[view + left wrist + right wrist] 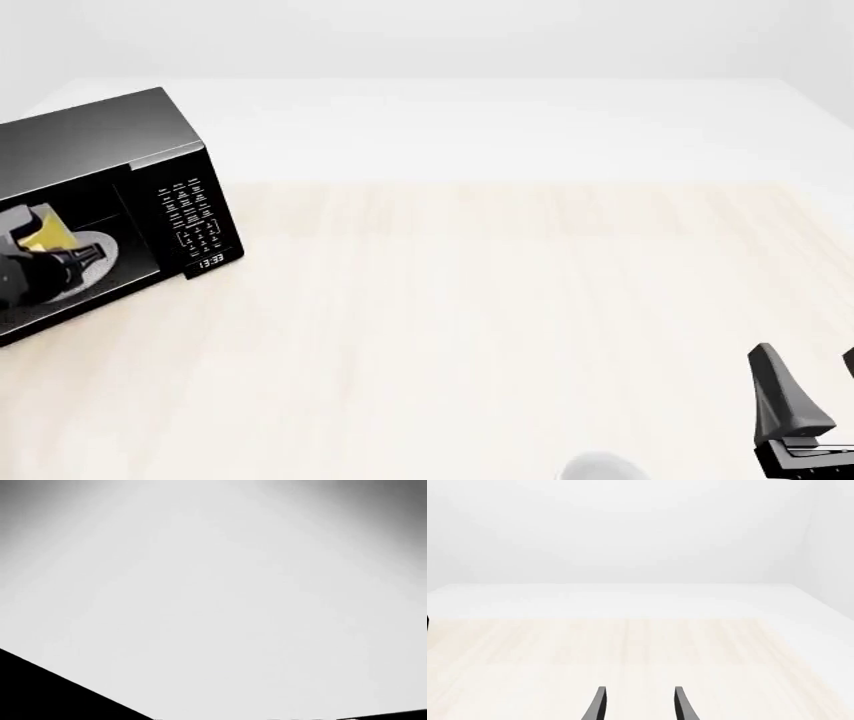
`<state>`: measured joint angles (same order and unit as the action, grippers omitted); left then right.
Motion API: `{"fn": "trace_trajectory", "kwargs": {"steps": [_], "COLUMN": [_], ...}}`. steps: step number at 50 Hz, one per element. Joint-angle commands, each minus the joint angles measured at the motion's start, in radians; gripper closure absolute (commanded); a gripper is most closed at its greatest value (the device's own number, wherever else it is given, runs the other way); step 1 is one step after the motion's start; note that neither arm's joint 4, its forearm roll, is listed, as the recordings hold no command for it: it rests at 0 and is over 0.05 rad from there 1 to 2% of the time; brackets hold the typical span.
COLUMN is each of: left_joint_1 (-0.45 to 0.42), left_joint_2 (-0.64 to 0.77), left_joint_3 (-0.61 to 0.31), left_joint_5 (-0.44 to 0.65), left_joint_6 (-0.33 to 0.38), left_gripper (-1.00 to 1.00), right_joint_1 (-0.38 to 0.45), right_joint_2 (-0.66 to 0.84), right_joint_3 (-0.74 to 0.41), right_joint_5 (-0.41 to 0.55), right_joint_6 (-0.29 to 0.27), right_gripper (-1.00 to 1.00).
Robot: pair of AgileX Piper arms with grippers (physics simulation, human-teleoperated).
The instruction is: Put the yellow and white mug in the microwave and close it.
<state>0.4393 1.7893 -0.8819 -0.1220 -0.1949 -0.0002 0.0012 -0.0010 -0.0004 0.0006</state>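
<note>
Left gripper (83, 256) reached inside microwave (120, 150), seemingly clamped on mug (51, 232) above turntable (107, 262). Right gripper (637, 702) idle, parted. Left to do: release, withdraw, close door.

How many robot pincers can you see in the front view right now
2: the left pincer inside the microwave by the yellow and white mug; the right pincer at the table's near right corner, partly cropped.

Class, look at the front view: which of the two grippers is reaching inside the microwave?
The left gripper is, beside the yellow mug in the microwave. The right gripper hangs over the table's near right.
</note>
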Motion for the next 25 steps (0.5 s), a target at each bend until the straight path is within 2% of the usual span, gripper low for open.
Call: {"fn": "trace_trajectory", "kwargs": {"steps": [1, 25], "left_joint_1": [0.001, 0.022], "left_joint_2": [0.013, 0.114], "left_joint_3": [-0.045, -0.054], "left_joint_5": [0.01, -0.016], "left_joint_6": [0.001, 0.03], "left_gripper": [1.0, 1.0], "right_joint_1": [0.0, 0.0], "right_joint_2": [-0.001, -0.001], "right_joint_3": [0.001, 0.001], "right_joint_5": [0.0, 0.0], "right_joint_6": [-0.001, -0.001], "right_gripper": [-1.0, -1.0]}}
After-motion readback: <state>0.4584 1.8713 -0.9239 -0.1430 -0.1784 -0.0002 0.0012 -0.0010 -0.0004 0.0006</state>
